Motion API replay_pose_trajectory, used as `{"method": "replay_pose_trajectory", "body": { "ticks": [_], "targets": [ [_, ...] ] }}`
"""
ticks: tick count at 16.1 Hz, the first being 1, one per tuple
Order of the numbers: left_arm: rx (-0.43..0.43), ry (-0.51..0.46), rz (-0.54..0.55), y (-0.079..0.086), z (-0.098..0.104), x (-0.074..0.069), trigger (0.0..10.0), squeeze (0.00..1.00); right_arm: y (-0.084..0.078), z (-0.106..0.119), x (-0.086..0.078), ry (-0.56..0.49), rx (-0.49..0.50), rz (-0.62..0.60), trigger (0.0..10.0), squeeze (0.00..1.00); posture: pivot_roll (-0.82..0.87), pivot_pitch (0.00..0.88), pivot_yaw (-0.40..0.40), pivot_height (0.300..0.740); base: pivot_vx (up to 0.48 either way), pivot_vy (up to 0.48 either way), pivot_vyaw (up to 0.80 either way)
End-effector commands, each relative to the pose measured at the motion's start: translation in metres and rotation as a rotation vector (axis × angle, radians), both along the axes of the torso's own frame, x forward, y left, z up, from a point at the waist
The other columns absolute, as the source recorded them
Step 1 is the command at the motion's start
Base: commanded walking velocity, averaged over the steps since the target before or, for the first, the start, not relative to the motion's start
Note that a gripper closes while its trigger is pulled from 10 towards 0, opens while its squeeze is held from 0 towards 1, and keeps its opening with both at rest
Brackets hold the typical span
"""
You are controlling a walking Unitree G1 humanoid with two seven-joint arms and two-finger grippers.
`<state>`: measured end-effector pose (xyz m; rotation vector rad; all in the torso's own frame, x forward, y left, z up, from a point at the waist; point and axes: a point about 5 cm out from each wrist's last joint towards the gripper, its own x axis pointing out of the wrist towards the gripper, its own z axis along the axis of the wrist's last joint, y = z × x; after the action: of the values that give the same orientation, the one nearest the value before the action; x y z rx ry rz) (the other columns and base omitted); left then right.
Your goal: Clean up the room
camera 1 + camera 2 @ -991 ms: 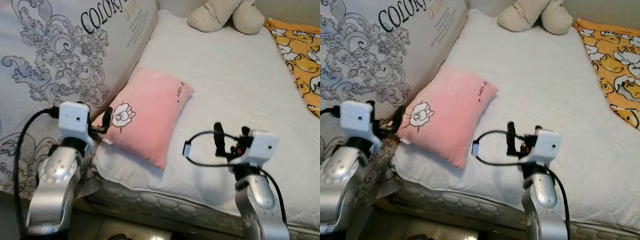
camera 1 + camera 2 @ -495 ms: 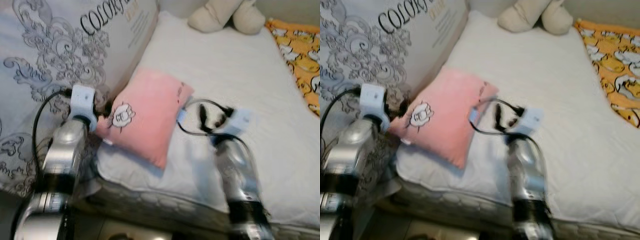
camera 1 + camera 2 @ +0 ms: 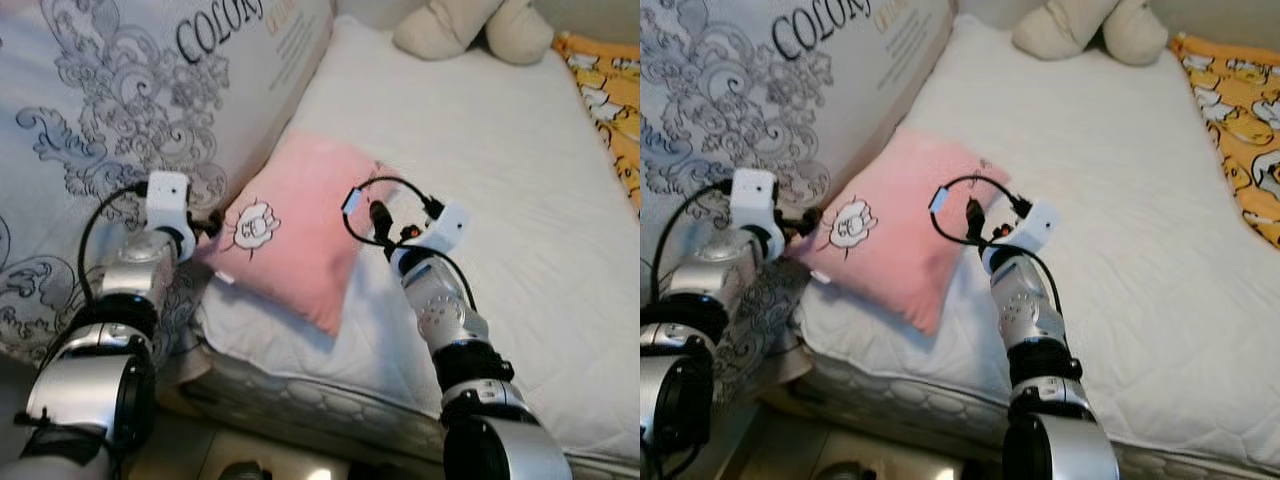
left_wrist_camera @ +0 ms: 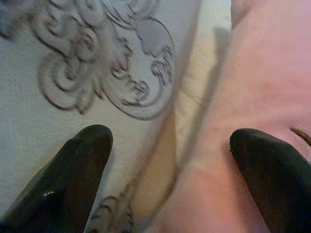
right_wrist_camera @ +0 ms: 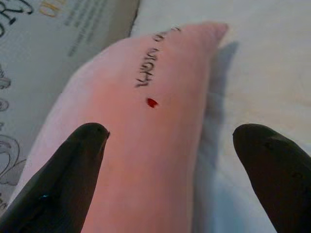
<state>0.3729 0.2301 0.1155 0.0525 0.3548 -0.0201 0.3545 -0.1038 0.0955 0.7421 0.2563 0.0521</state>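
Both spread grippers flank pillow [image 3: 300, 230].

Beige plush toy [image 3: 470, 25] beside yellow duck-print blanket [image 3: 612, 100] on the mattress [image 3: 500, 140]

Both silver arms reach forward with elbows bent. The left gripper [image 3: 212, 226] has its fingers spread wide. The right gripper [image 3: 378, 222] is likewise spread, wrist angled toward the robot's left.

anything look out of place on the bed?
The pink pillow lies askew at the near edge of the mattress, one corner wedged against the patterned package. Both grippers, left and right, are open at its two sides. Nothing looks spilled or damaged.
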Motion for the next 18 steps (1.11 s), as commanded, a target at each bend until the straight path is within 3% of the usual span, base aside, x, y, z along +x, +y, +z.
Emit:
{"method": "replay_pose_trajectory", "body": {
  "ticks": [1,4,6,9,10,11,12,18],
  "targets": [
    [-0.063,-0.006,0.000,-0.006,0.004,0.005,10.0,0.00,0.005,0.000,0.004,0.009,0.064,-0.001,10.0,0.00,0.05,0.115,-0.006,0.740,0.000,0.000,0.00],
    [-0.122,0.015,-0.039,-0.019,0.003,0.008,10.0,0.00,0.013,-0.006,0.005,0.041,0.086,0.041,10.0,0.00,0.05,0.115,-0.005,0.740,0.000,0.000,0.00],
    [-0.176,0.034,-0.068,-0.031,0.001,0.009,10.0,0.00,0.021,-0.014,0.002,0.077,0.018,0.088,10.0,0.00,0.03,0.111,-0.008,0.740,0.000,0.000,0.00],
    [-0.163,0.086,-0.134,-0.044,-0.008,0.007,10.0,0.00,0.030,-0.028,-0.004,0.139,-0.100,0.154,10.0,0.00,0.03,0.110,-0.010,0.740,0.000,0.000,0.00],
    [-0.170,0.134,-0.169,-0.052,-0.016,0.003,10.0,0.00,0.036,-0.035,-0.009,0.175,-0.127,0.198,6.4,0.00,0.03,0.109,-0.012,0.740,0.000,0.000,0.00],
    [-0.202,0.131,-0.200,-0.058,-0.016,0.003,3.5,0.00,0.038,-0.037,-0.010,0.184,-0.107,0.207,0.0,0.00,0.03,0.111,-0.017,0.740,0.000,0.000,0.00],
    [-0.240,0.130,-0.218,-0.063,-0.016,0.003,0.0,0.00,0.040,-0.037,-0.010,0.187,-0.097,0.208,0.0,0.00,0.03,0.111,-0.017,0.740,0.000,0.000,0.00],
    [-0.297,0.120,-0.262,-0.071,-0.010,0.006,0.0,0.00,0.042,-0.039,-0.012,0.185,-0.048,0.209,0.0,0.00,0.05,0.103,-0.017,0.740,0.000,0.000,0.00]
  ]
}}
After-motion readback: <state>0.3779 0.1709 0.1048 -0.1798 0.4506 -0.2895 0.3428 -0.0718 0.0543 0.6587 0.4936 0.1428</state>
